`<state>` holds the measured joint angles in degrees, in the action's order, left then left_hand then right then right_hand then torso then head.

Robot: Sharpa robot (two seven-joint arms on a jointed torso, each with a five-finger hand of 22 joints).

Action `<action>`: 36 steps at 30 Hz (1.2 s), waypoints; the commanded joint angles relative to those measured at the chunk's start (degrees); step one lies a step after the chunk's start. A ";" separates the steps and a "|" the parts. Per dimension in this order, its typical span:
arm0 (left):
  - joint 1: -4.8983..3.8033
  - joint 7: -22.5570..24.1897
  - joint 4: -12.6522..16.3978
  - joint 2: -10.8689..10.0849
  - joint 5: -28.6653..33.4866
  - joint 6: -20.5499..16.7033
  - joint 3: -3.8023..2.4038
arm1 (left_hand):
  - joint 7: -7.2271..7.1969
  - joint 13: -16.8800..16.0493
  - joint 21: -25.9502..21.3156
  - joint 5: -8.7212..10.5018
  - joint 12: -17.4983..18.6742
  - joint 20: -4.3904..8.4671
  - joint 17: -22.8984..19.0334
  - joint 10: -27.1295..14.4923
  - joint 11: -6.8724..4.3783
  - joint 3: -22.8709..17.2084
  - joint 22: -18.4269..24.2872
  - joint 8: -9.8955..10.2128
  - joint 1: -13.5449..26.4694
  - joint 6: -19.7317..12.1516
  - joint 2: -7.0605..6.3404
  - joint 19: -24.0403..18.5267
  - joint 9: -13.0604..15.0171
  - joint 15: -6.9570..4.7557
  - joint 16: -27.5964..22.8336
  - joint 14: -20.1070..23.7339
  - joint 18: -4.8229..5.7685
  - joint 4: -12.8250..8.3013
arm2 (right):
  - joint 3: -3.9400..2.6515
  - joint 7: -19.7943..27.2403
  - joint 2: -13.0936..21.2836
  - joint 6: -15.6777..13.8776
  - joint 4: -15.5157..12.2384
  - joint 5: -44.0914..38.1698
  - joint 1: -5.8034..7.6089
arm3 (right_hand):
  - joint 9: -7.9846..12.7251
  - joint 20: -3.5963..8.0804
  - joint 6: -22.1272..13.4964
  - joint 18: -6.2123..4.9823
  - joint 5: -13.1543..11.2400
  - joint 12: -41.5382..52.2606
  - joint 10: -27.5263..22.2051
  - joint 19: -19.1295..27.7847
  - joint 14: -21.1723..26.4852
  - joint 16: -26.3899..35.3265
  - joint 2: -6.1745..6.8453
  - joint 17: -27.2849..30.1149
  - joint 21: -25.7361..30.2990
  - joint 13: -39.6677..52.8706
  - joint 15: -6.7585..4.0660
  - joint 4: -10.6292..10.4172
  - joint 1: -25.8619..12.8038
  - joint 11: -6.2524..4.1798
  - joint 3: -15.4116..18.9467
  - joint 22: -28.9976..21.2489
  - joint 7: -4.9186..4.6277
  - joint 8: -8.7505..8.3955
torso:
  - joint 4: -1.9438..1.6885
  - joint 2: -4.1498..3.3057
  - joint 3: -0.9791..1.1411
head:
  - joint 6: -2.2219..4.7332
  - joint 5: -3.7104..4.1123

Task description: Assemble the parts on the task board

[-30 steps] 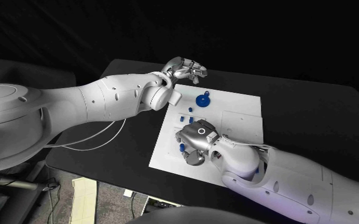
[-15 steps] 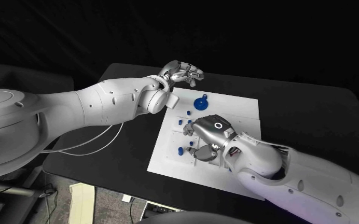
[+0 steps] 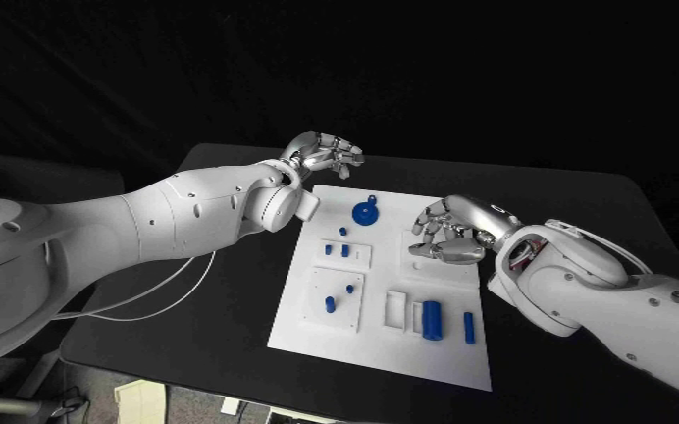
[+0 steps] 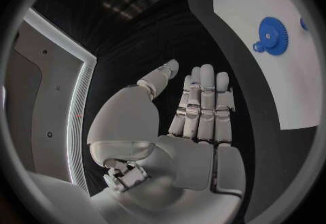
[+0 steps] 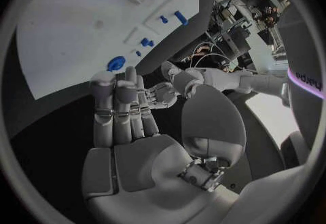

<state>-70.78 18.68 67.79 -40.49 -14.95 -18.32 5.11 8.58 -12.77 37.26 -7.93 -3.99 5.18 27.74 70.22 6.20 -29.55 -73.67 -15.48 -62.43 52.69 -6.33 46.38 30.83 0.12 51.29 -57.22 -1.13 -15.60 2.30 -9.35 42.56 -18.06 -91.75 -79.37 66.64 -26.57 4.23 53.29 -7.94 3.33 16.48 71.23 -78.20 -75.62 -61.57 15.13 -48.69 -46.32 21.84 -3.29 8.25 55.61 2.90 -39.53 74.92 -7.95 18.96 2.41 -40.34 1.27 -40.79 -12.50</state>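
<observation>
The white task board (image 3: 450, 274) lies in the middle of the black table. A blue gear (image 3: 367, 212) sits near its far edge, also seen as the gear (image 4: 274, 35) and the gear (image 5: 116, 63). Small blue pegs (image 3: 337, 248) stand on its left side, and two more pegs (image 3: 339, 297) lie nearer to me. A blue cylinder (image 3: 432, 319) and a thinner blue pin (image 3: 468, 327) lie near its front right. My left hand (image 3: 323, 154) hovers beyond the board's far left corner, holding nothing. My right hand (image 3: 453, 230) hangs over the board's right half, fingers loosely bent, holding nothing.
Black table (image 3: 595, 208) surrounds the board on all sides. White raised frames (image 3: 397, 311) stand on the board beside the cylinder. In the right wrist view my left hand (image 5: 165, 92) shows past my own fingers (image 5: 122, 110), with the board (image 5: 68, 33) beyond.
My right hand has lifted off the board's near left part and moved to its right half, uncovering the pegs and cylinder. The left hand stays by the far left corner. The camera has shifted.
</observation>
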 commanded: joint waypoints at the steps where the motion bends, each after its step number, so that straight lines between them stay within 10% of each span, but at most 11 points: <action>1: 0.20 0.44 0.03 0.05 0.67 1.34 -0.02 | 0.00 0.06 -0.38 -0.12 -0.16 -0.07 0.09 -0.50 0.02 0.35 -0.08 -0.21 0.23 -0.36 0.49 0.38 -0.09 0.42 -0.25 -0.11 -0.93 0.05 | 0.03 -1.30 1.03 7.05 0.58 9.41 0.01 | -0.61 0.35 0.16 -7.06 -0.17 4.88 4.02 0.12 1.05 -0.13 -0.61 -0.04 -0.05 4.29 -1.95 -0.13 0.17 -1.88 0.47 0.87 0.69 0.30 | 0.37 0.62 0.18 | 0.30 0.97; 7: 0.67 0.32 0.50 -0.36 0.74 1.84 0.03 | 0.02 0.08 -0.42 -0.09 -0.13 -0.08 0.11 -0.56 0.05 0.41 -0.12 -0.18 0.34 -0.42 0.50 0.36 -0.11 0.44 -0.28 -0.08 -0.92 0.09 | 0.27 -5.41 2.62 11.84 0.30 12.40 0.01 | -2.61 0.86 0.03 -7.06 -0.16 32.53 -4.76 -0.38 0.53 -3.81 -1.59 -3.69 -1.82 31.81 -2.98 -1.84 -0.06 -3.01 -0.47 1.40 1.66 -0.01 | 0.51 1.27 0.35 | 0.37 3.11; 19: 1.53 0.42 2.92 -1.62 0.84 2.82 0.52 | 0.08 0.13 -0.52 0.06 -0.08 -0.11 0.20 -0.69 0.10 0.62 -0.21 -0.15 0.74 -0.53 0.52 0.31 -0.15 0.48 -0.37 -0.03 -0.90 0.23 | 1.86 -18.95 6.33 22.26 -2.74 19.97 0.09 | -5.05 1.84 1.13 -7.06 -0.22 44.68 -5.37 -0.52 1.16 -8.57 -4.94 -9.49 -6.10 44.05 -3.49 -5.15 -6.12 -3.46 -1.28 1.41 2.07 0.42 | 0.82 2.44 0.12 | -0.56 6.41; 23: 1.61 0.61 3.71 -2.09 0.84 2.96 0.66 | 0.09 0.17 -0.57 0.10 -0.05 -0.13 0.24 -0.78 0.14 0.75 -0.25 -0.14 0.97 -0.56 0.50 0.28 -0.17 0.51 -0.41 0.00 -0.89 0.31 | 3.82 -20.70 6.43 22.38 -3.05 20.79 0.09 | -5.56 1.93 1.14 -7.06 -0.29 44.81 -5.64 -0.21 1.28 -8.63 -4.85 -9.97 -6.67 44.73 -3.49 -5.34 -7.37 -3.48 -1.42 1.36 2.09 0.40 | 0.93 2.84 0.00 | -0.91 7.22; 36: 1.69 1.10 4.87 -2.37 1.29 3.62 0.88 | 0.21 0.49 -1.69 0.57 0.09 -0.60 0.08 -1.65 0.52 1.26 -0.32 -0.06 2.54 -0.90 0.40 -0.76 -0.29 1.04 -1.82 1.12 -0.75 0.95 | 6.94 -21.63 3.76 17.91 -2.02 20.72 0.00 | -6.37 2.14 0.65 -7.06 -0.52 44.83 -5.62 -0.06 1.18 -8.69 -2.83 -10.76 -7.82 45.69 -3.45 -7.11 -10.29 -3.42 -2.10 1.25 2.03 -0.01 | 1.13 3.66 -0.51 | -1.78 8.50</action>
<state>-69.14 18.81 72.43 -42.96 -14.25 -15.90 6.01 8.78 -12.29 35.61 -7.49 -3.99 4.55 27.88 68.91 6.73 -28.45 -73.90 -15.48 -60.12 52.08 -5.97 45.74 30.58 1.15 49.45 -56.19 -0.88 -14.81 9.20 -30.04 46.56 1.01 -93.86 -59.09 66.69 -32.91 6.26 53.72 -8.97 3.06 61.01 65.93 -78.39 -74.70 -70.10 12.53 -59.40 -53.97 67.50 -6.87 1.37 45.70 -0.61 -41.68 74.91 -5.35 19.11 3.48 -36.86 0.91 -42.38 -4.22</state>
